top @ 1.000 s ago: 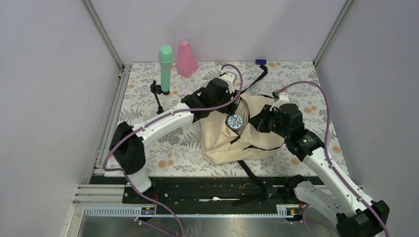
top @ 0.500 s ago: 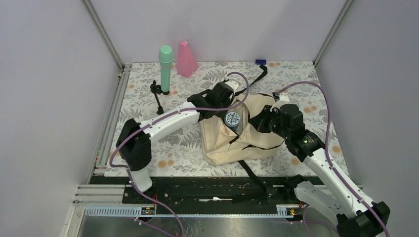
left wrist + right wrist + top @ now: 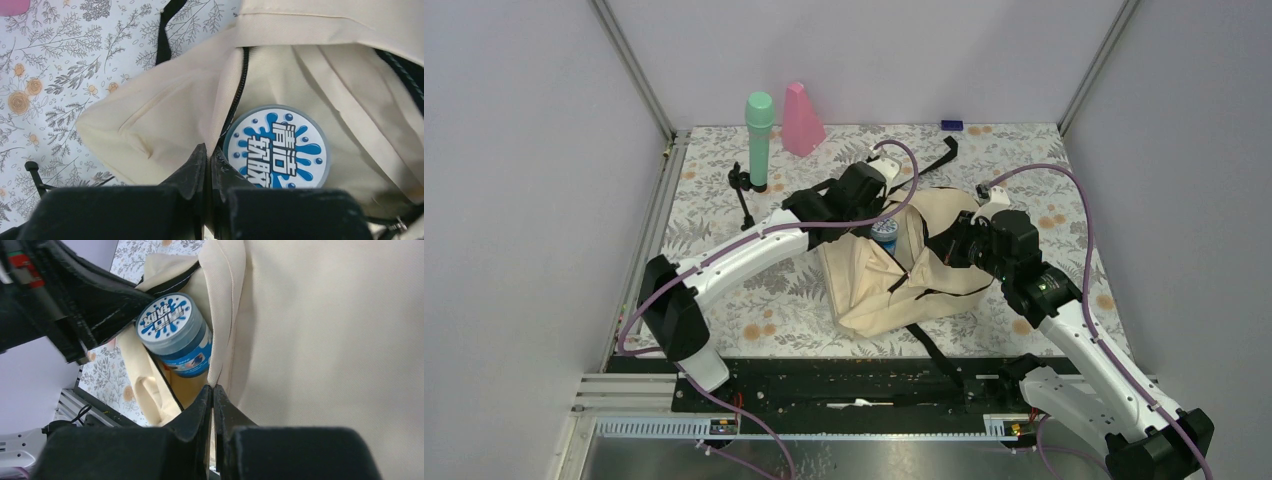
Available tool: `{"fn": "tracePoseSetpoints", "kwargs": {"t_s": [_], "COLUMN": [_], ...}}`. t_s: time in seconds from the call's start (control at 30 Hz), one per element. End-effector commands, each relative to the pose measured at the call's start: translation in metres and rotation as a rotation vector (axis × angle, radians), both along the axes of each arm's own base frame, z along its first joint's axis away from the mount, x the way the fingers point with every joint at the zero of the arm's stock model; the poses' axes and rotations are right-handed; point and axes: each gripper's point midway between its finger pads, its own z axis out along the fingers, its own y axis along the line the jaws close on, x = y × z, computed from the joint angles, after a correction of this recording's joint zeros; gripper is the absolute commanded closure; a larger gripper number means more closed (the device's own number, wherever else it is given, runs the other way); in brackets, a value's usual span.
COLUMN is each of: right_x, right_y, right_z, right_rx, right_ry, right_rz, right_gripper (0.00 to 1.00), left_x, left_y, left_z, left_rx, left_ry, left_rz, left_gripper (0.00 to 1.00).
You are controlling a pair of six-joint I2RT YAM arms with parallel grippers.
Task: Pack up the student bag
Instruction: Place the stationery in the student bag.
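Note:
The student bag (image 3: 934, 275), a cream backpack with black zipper trim, lies mid-table with its mouth held apart. My left gripper (image 3: 871, 213) is shut on the left rim of the opening; in the left wrist view its jaws (image 3: 209, 151) pinch the cream fabric beside the zipper (image 3: 241, 85). My right gripper (image 3: 948, 250) is shut on the opposite rim (image 3: 212, 388). A round jar with a blue-splash lid (image 3: 276, 146) sits inside the bag (image 3: 165, 115), and it also shows as the jar (image 3: 172, 332) in the right wrist view and the jar (image 3: 884, 232) from above.
A green cylinder (image 3: 759, 138) and a pink cone-shaped item (image 3: 801, 120) stand at the back left. A small black stand (image 3: 742, 192) is next to them. A small blue object (image 3: 951, 125) lies at the back edge. Black straps trail behind (image 3: 941, 155) and in front of the bag (image 3: 929, 345).
The left gripper is no longer open, and the jar still sits in the bag. The gripper shifted left and shut on the bag's left rim, pulling that side outward. The right arm stayed put.

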Motion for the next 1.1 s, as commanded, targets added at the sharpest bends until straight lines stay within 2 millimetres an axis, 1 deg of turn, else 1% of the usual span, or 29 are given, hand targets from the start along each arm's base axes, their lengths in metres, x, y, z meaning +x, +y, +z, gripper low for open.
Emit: {"fn": "tracePoseSetpoints", "kwargs": {"t_s": [0.0,0.1,0.17,0.27,0.4,0.5,0.57,0.6,0.67,0.7,0.73,0.83,0.9,0.93,1.0,1.07], "right_x": [0.012,0.013,0.013,0.013,0.013,0.013,0.013,0.014,0.014,0.014,0.014,0.016,0.018,0.019,0.019,0.02], "right_y": [0.004,0.004,0.005,0.005,0.004,0.003,0.002,0.002,0.002,0.002,0.003,0.005,0.006,0.007,0.009,0.011], "right_z": [0.05,0.053,0.055,0.055,0.06,0.074,0.084,0.09,0.099,0.103,0.105,0.104,0.097,0.092,0.083,0.079], "right_rx": [0.07,0.072,0.074,0.077,0.082,0.084,0.087,0.088,0.091,0.095,0.099,0.108,0.102,0.097,0.096,0.099], "right_ry": [-0.155,-0.16,-0.163,-0.163,-0.174,-0.21,-0.235,-0.25,-0.27,-0.278,-0.284,-0.286,-0.272,-0.259,-0.235,-0.225], "right_rz": [-0.013,-0.01,-0.01,-0.009,-0.013,-0.014,-0.016,-0.015,-0.013,-0.011,-0.009,-0.002,-0.001,0.0,0.004,0.008], "right_gripper": [1.0,1.0,1.0,1.0,1.0,1.0,1.0,1.0,1.0,1.0,1.0,1.0,1.0,1.0,1.0,1.0], "left_x": [-0.007,-0.016,-0.019,-0.021,-0.02,-0.014,-0.008,-0.004,0.006,0.01,0.015,0.021,0.019,0.018,0.013,0.007], "left_y": [0.001,-0.006,-0.01,-0.014,-0.02,-0.023,-0.026,-0.028,-0.03,-0.03,-0.027,-0.022,-0.018,-0.016,-0.012,-0.008], "left_z": [0.102,0.113,0.118,0.121,0.133,0.141,0.142,0.14,0.132,0.129,0.128,0.127,0.128,0.129,0.128,0.121], "left_rx": [-0.258,-0.344,-0.386,-0.431,-0.533,-0.613,-0.63,-0.629,-0.589,-0.574,-0.55,-0.521,-0.521,-0.524,-0.522,-0.516], "left_ry": [-0.16,-0.131,-0.12,-0.118,-0.131,-0.13,-0.128,-0.128,-0.137,-0.139,-0.154,-0.18,-0.192,-0.199,-0.199,-0.171], "left_rz": [-0.022,-0.067,-0.088,-0.114,-0.139,-0.156,-0.164,-0.167,-0.16,-0.154,-0.136,-0.109,-0.104,-0.104,-0.106,-0.088], "left_gripper": [1.0,1.0,0.99,0.98,0.98,0.96,0.96,0.96,0.94,0.92,0.87,0.64,0.46,0.39,0.35,0.34]}}
